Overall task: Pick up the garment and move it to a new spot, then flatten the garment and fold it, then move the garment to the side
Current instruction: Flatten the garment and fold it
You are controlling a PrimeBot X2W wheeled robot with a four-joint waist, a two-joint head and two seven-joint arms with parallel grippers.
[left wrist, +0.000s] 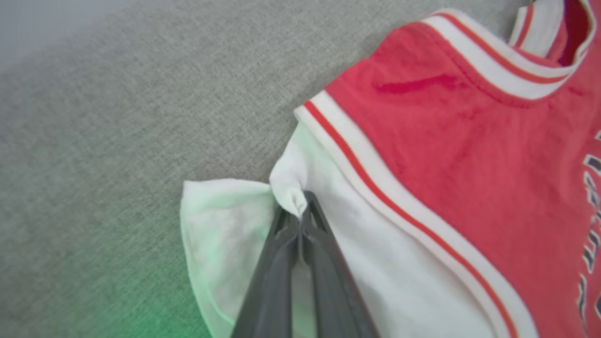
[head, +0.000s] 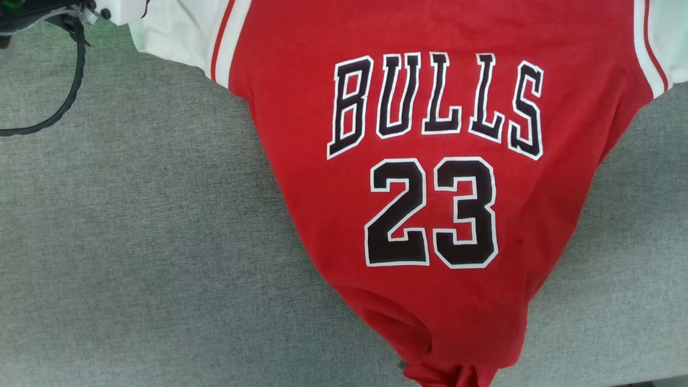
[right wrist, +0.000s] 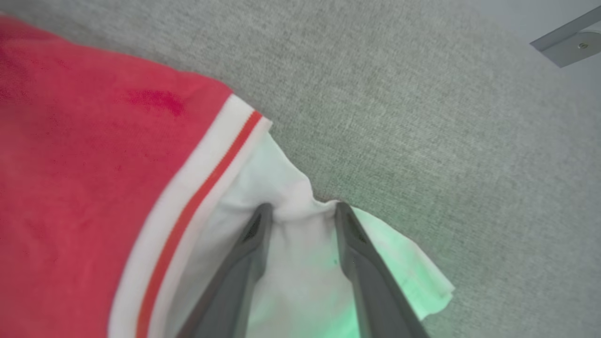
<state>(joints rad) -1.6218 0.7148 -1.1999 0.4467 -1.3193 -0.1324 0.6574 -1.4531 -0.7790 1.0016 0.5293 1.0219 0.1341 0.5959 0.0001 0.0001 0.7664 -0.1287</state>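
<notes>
Two white sleeves of the garment (head: 430, 215) are engaged: one is pinched by the pressed-together fingers of the left gripper (left wrist: 300, 209), the other straddled by the parted right gripper (right wrist: 303, 211). Bare grey surface (head: 134, 215) is seen beside both side edges.

Grey woven fabric surface (head: 134, 242); green glow (left wrist: 155, 314) at near edge; grey metal bracket (right wrist: 570, 40) beyond.

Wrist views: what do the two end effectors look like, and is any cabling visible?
The left end effector and right end effector each have two long dark grey fingers tapering to narrow tips. In the head view, a black cable loops from dark hardware at the top left.
</notes>
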